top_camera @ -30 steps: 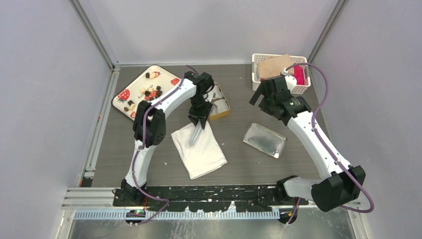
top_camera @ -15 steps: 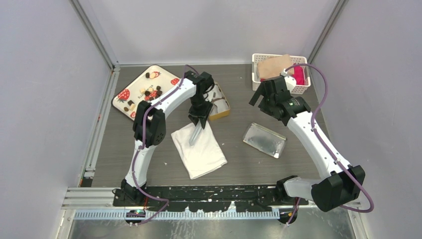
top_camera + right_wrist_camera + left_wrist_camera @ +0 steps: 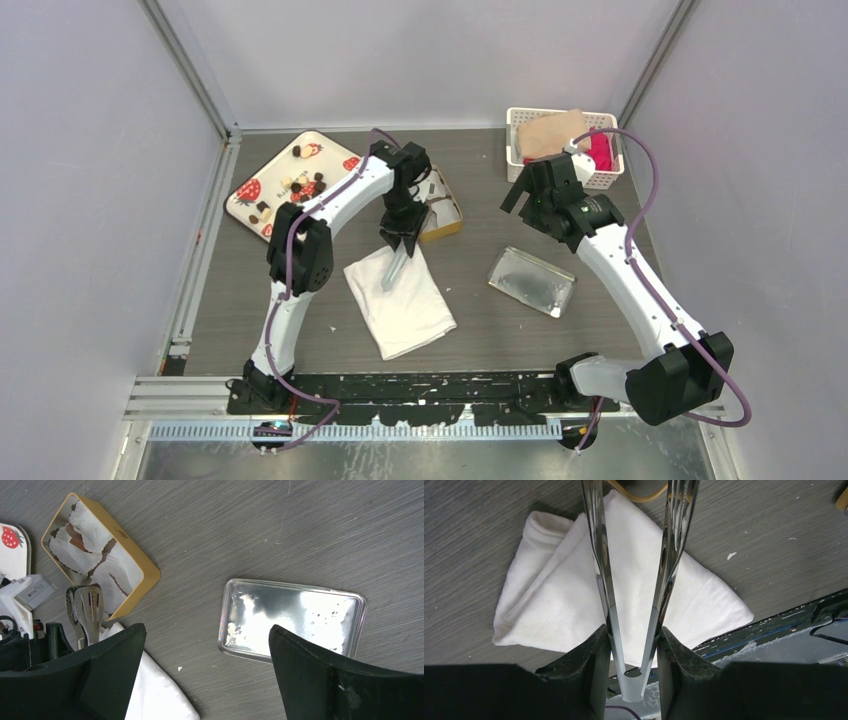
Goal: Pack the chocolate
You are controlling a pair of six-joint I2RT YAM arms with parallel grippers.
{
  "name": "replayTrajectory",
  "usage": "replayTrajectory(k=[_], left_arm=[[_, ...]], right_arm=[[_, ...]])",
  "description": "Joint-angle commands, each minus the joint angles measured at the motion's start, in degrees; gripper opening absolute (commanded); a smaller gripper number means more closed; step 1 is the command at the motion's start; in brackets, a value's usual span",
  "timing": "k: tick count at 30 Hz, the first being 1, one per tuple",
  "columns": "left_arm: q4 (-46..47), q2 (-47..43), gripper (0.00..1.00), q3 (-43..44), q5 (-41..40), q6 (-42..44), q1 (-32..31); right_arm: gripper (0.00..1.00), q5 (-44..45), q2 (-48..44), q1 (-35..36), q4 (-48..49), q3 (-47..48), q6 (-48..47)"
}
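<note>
Steel tongs are pinched by left gripper over white cloth, right gripper is spread wide, choc is seen on tray ~10 o'clock of gold tin, so lumps could be flicked off if squeezed too hard.

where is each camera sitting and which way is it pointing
Top external: fixed above and behind the bases, looking down on the table; the left arm and right arm show whole.
Left wrist: on the left arm, looking down past the left gripper and its tongs at the white cloth; its fingers show.
Right wrist: on the right arm, looking down through the open right gripper at the silver lid and gold tin.
Shared: both wrist views show the tongs and the white cloth.
</note>
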Motion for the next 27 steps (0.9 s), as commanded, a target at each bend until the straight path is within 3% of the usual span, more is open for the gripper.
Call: replayTrajectory(k=[1,27], left_arm=[[-0.7,-0.9,0.33,3.0,1.2,-0.1,-0.3],[-1.6,-1.0,0.39,2.4,0.8,0.8,-0.2]], right_arm=[[0.98,0.3,-1.6,-0.2,2.0,0.5,0.6],[0.98,-0.3,-0.9,-0.2,2.2,0.2,1.7]])
